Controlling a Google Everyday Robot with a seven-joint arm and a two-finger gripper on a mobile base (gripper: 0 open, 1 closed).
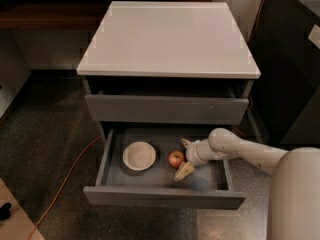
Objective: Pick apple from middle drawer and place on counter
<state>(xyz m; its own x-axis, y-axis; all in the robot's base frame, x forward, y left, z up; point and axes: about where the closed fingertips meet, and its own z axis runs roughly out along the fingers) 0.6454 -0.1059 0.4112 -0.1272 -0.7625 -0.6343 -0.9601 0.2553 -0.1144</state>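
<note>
Gripper (pixel 181 160) is spread wide open inside the middle drawer (pixel 165 197), gripping nothing, fingers straddling the apple (pixel 175 159), which is round with no real long axis.

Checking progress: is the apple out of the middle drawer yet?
In: the apple sits inside the open middle drawer, beside the bowl, with the open gripper at its side.
</note>
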